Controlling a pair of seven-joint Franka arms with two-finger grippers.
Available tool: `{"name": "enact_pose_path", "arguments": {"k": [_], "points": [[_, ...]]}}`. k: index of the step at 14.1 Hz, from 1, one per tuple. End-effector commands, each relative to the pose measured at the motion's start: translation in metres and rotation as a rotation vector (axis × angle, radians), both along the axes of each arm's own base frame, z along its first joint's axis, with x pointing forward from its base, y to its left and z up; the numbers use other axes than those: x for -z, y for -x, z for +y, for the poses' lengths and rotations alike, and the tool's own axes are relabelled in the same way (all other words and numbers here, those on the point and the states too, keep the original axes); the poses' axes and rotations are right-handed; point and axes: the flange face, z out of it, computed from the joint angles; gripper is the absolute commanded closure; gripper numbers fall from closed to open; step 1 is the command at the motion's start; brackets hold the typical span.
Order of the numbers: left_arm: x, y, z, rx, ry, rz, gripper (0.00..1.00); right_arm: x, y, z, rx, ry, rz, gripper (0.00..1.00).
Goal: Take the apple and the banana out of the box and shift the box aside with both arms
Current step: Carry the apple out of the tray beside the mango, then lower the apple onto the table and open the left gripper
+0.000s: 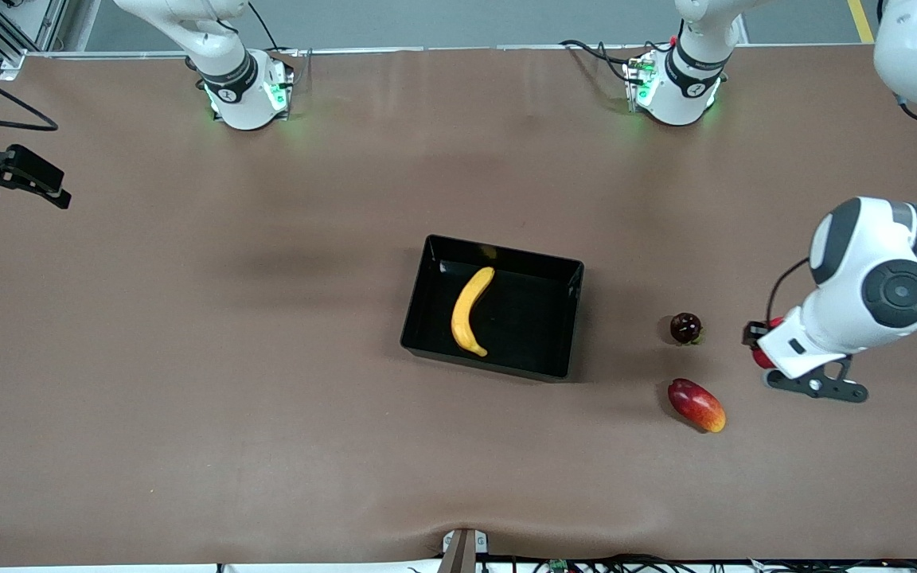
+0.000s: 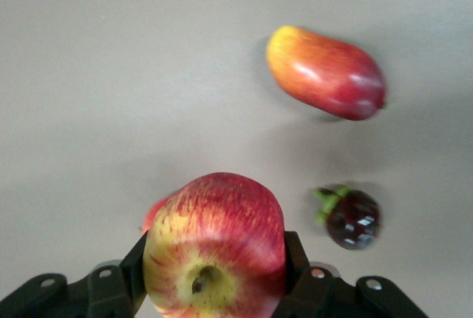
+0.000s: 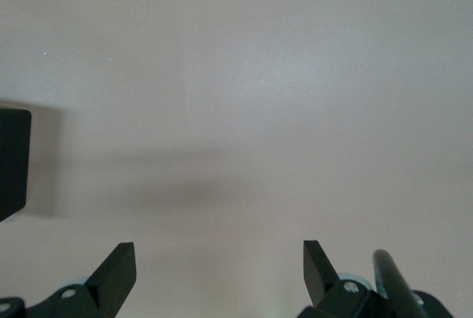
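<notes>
The yellow banana (image 1: 470,310) lies in the black box (image 1: 506,251) at mid table. My left gripper (image 1: 762,350) is shut on the red apple with yellow streaks (image 2: 214,251) and holds it above the table at the left arm's end; its stem dimple faces the wrist camera. The black fingers (image 2: 295,255) press both sides of the apple. My right gripper (image 1: 51,191) is open and empty above bare table at the right arm's end, also seen in the right wrist view (image 3: 219,266). A black corner of the box (image 3: 13,159) shows there.
A dark purple round fruit with a green stem (image 1: 686,327) and a red-to-orange mango (image 1: 696,405) lie on the table between the box and the left gripper. Both show in the left wrist view, the fruit (image 2: 353,218) and the mango (image 2: 325,72). A bit of red (image 2: 153,214) shows under the apple.
</notes>
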Motion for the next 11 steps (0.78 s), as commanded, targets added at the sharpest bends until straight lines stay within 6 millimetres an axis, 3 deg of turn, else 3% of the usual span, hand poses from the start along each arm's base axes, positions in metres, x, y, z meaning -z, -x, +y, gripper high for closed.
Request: {"name": "enact_pose_path", "arguments": {"k": [1,4,11], "points": [[0.009,-0.009,0.03,0.059,0.014,-0.035,1.0,-0.003,-0.002,-0.002,0.003,-0.018,0.002,0.0],[0.041,-0.018,0.061,0.087,0.062,-0.063,1.0,-0.003,-0.002,-0.002,0.003,-0.018,0.002,0.0],[0.101,-0.033,0.072,0.158,0.059,-0.096,1.0,-0.003,-0.002,-0.002,0.003,-0.018,0.002,0.0]]}}
